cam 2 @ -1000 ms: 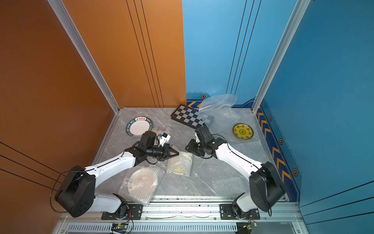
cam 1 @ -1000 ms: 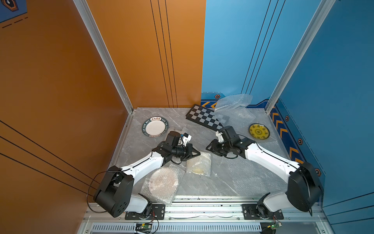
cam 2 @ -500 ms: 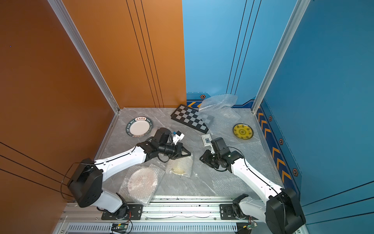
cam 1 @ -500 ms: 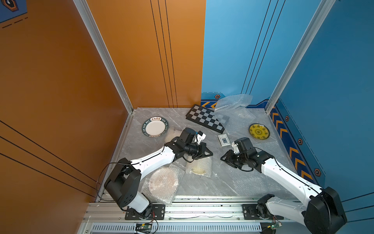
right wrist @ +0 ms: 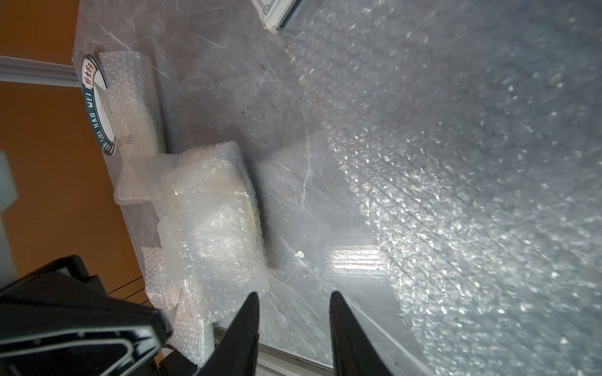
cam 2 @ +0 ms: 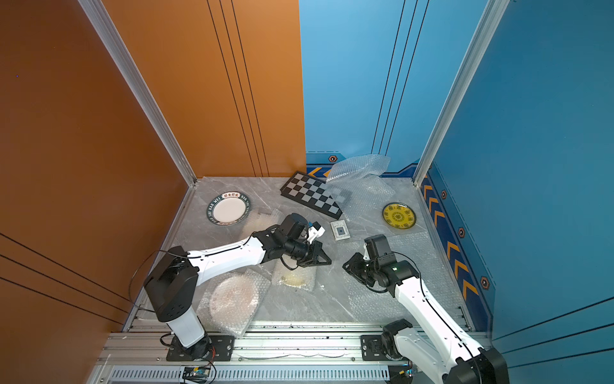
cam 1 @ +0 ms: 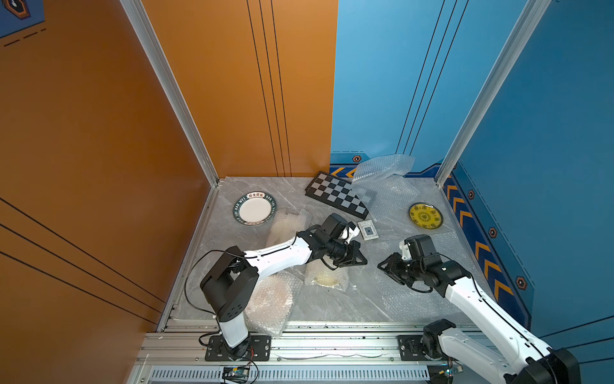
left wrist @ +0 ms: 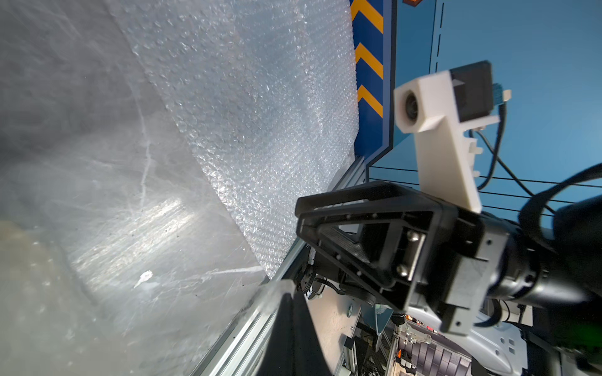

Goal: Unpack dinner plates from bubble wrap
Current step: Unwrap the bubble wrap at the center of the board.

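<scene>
The left gripper (cam 1: 361, 261) hovers in front of the checkerboard (cam 1: 335, 194), its jaws pressed together with nothing visible between them. It is well above the table, its fingers past the right edge of a bubble-wrapped plate (cam 1: 327, 278) that shows a yellowish blotch through the wrap. The right gripper (right wrist: 294, 304) faces it from the checkerboard's front right. Its jaws are partly apart and empty, over a flat bubble wrap sheet (cam 1: 415, 299) spread on the marble table (cam 1: 332, 309). A second wrapped plate (cam 2: 234, 296), round and pinkish, lies further to the front left of the checkerboard, by the front rail. A third wrapped bundle (cam 1: 285, 223) sits left of the checkerboard, touching the bare green-lettered plate (cam 1: 254, 208). The bare yellow plate (cam 1: 426, 216) lies well to the checkerboard's right. Crumpled bubble wrap (cam 1: 382, 179) overlaps the checkerboard's right end. A small card box (cam 1: 367, 230) lies just in front of the checkerboard's near corner.
</scene>
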You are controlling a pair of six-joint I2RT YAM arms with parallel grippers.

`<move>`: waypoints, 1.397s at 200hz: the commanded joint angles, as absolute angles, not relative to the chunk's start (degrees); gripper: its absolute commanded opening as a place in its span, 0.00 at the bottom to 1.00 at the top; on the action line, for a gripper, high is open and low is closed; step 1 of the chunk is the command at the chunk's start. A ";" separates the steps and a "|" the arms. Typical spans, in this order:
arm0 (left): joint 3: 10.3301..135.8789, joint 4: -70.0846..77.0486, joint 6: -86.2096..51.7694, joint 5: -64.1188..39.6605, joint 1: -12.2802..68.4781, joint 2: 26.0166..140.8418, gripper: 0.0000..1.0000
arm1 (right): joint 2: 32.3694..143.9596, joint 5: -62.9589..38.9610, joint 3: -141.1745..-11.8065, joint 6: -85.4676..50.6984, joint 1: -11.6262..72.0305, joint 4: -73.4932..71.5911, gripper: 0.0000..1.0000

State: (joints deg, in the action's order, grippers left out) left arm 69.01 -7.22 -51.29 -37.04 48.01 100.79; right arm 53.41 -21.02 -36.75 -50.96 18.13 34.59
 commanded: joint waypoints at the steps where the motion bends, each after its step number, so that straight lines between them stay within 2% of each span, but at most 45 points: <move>1: 68.27 -7.79 -51.77 -34.89 48.25 102.66 0.00 | 51.34 -21.84 -37.08 -49.49 16.99 40.61 0.40; 57: 76.91 -7.71 -52.03 -35.73 50.35 104.68 0.00 | 48.96 -21.97 -36.74 -49.39 16.70 43.13 0.41; 126: 75.73 -4.35 -54.30 -34.77 52.51 106.88 0.00 | 45.66 -20.95 -36.41 -49.74 16.57 45.78 0.45; 159: 79.28 -3.17 -55.52 -35.08 54.67 111.00 0.00 | 43.75 -20.13 -36.44 -49.71 16.14 47.77 0.53; 173: 80.67 -2.99 -56.04 -34.85 55.43 112.82 0.00 | 42.78 -20.04 -36.45 -49.66 15.61 48.78 0.59; 233: 81.03 2.01 -59.93 -33.76 57.12 117.06 0.00 | 39.22 -19.95 -38.01 -47.75 12.60 54.00 0.66; 254: 80.73 3.15 -61.00 -33.43 57.52 117.59 0.06 | 38.68 -20.12 -38.95 -46.57 11.00 55.78 0.66; 279: 81.90 5.26 -62.73 -33.46 58.21 117.77 0.41 | 38.42 -20.56 -40.66 -45.43 9.03 57.36 0.66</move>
